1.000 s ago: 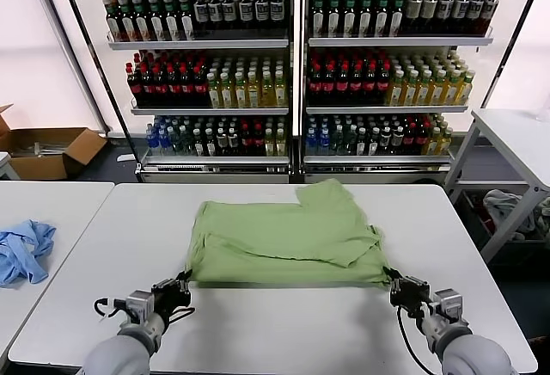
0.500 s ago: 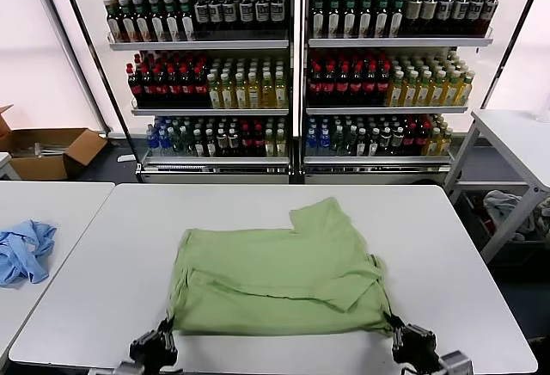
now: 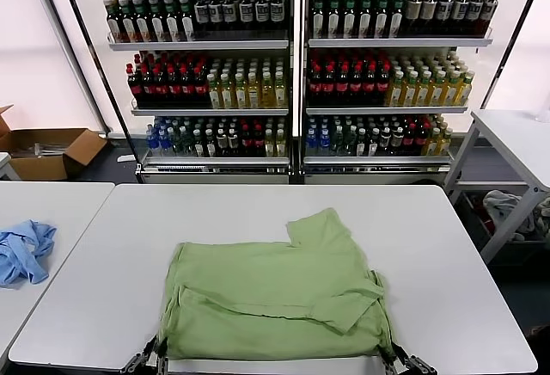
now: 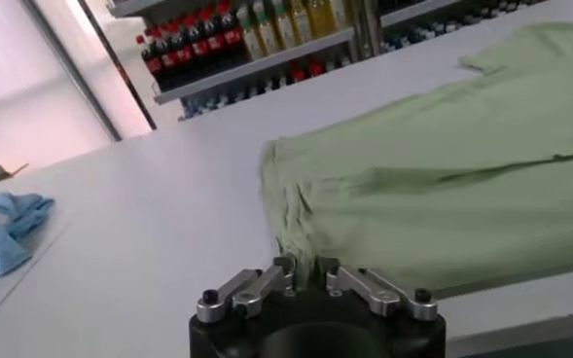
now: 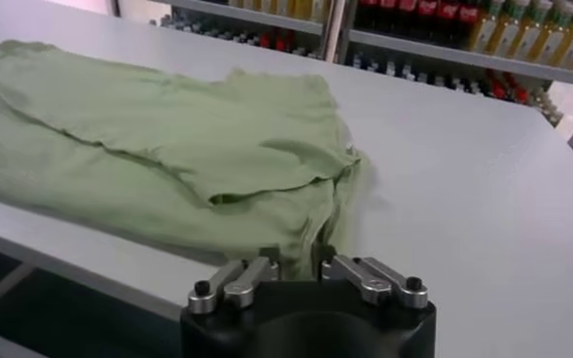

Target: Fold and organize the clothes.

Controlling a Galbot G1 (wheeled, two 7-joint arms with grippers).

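Note:
The light green T-shirt (image 3: 275, 298) lies partly folded on the white table (image 3: 430, 237), its near hem at the table's front edge. No print shows on it. My left gripper (image 3: 153, 359) is opening at the shirt's near left corner at the front edge; in the left wrist view the cloth (image 4: 442, 185) is bunched between the gripper's (image 4: 305, 274) fingertips. My right gripper (image 3: 397, 361) is opening at the near right corner; in the right wrist view the cloth (image 5: 169, 146) is at the gripper's fingertips.
A light blue garment (image 3: 21, 250) lies on a second table to the left. Shelves of bottles (image 3: 292, 74) stand behind the table. A cardboard box (image 3: 43, 150) sits on the floor at left. Another white table (image 3: 516, 134) stands at right.
Both grippers have pulled the shirt's near hem toward me, down to the table's front edge. The whole shirt has slid nearer and the arms have dropped almost out of the head view.

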